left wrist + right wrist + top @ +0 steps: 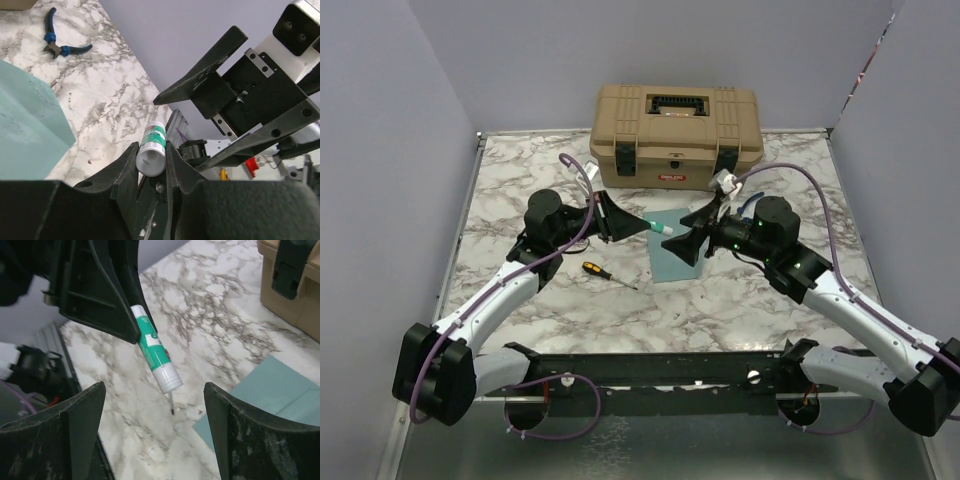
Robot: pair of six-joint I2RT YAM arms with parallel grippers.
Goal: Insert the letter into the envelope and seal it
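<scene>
The left gripper [152, 161] clamps the glue stick [151, 149] while the right gripper [154, 392] gapes wide and empty, ready to close on the tube's free end.

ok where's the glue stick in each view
top external: glue stick at centre, over the envelope's top edge.
left wrist: bottom centre, clamped in the left end effector.
right wrist: centre, slanting down to the right.
shared landmark: the envelope, at far left in left wrist, lower right in right wrist.
</scene>
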